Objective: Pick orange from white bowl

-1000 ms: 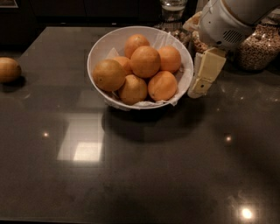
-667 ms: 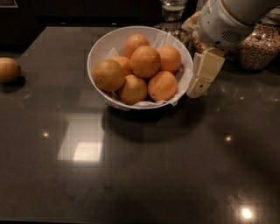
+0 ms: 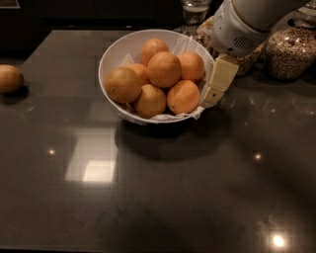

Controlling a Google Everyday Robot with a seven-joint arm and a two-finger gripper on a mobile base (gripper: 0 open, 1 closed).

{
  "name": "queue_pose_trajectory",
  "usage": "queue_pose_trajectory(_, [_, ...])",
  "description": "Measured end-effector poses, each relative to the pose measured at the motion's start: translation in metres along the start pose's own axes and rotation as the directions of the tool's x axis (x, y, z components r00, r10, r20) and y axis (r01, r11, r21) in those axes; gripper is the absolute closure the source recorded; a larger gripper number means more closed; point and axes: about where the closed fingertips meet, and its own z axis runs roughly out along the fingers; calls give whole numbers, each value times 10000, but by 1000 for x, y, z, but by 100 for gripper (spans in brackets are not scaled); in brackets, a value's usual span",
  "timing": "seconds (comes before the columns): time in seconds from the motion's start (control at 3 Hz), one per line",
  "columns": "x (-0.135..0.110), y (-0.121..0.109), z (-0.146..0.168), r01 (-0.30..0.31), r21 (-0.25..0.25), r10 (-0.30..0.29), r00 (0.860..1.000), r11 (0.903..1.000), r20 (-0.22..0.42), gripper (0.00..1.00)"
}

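The white bowl [image 3: 112, 54] stands at the back middle of the dark countertop, lined with crumpled white paper and holding several oranges. The large bright orange [image 3: 164, 69] lies on top in the middle of the pile. A duller yellow-brown orange [image 3: 122, 85] lies at the bowl's left. My gripper [image 3: 211, 96] hangs from the white arm [image 3: 242, 24] at the upper right. Its cream tip is right beside the bowl's right rim, outside the bowl, next to the front right orange [image 3: 183, 97]. It holds nothing that I can see.
A lone orange [image 3: 9, 78] lies on the counter at the far left. Glass jars of grain [image 3: 291, 49] stand at the back right behind the arm, and a glass [image 3: 193, 11] stands behind the bowl. The dark glossy countertop [image 3: 158, 197] stretches toward the front.
My gripper has moved a little to the left, closer to the bowl's right rim. The bowl and the oranges have not moved.
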Motion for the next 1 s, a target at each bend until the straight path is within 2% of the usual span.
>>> queue_pose_trajectory(0.67, [-5, -29, 19, -576, 440, 562, 9979, 9974, 325, 0])
queue_pose_trajectory(1.0, [-20, -33, 26, -805, 129, 783, 9890, 9967, 1252, 0])
